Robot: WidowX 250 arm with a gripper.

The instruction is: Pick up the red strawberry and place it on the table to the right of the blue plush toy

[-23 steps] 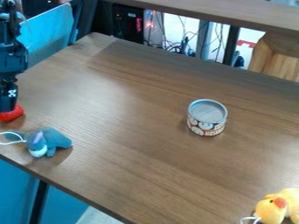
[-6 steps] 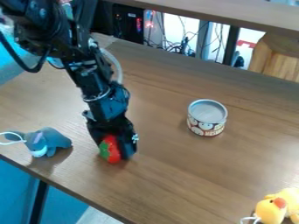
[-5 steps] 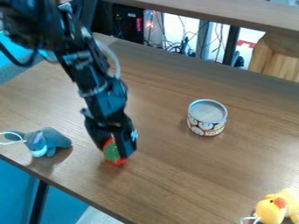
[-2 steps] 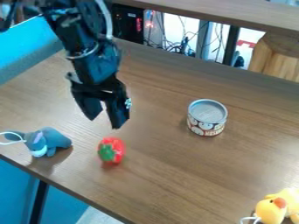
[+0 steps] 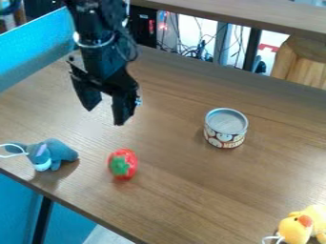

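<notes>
The black gripper [image 5: 105, 117] hangs open over the left part of the table, nothing between its fingers. Below it, a red strawberry-like toy with a green top [image 5: 123, 164] rests on the wood, apart from the fingers. To the left of that toy lies a blue-grey plush animal [image 5: 52, 154] with a white string loop. A round tin [image 5: 226, 127] with a grey lid and patterned side stands upright right of centre. A yellow plush duck [image 5: 301, 226] with an orange beak sits at the lower right corner.
The brown wooden table [image 5: 185, 190] has its front edge running diagonally across the lower left. A raised wooden shelf [image 5: 255, 16] crosses the top, with cables behind it. A blue panel [image 5: 38, 47] stands at the upper left.
The gripper came in from the far left with the red toy, let it go on the table right of the plush animal, opened, and rose up and away. Tin and duck have stayed put.
</notes>
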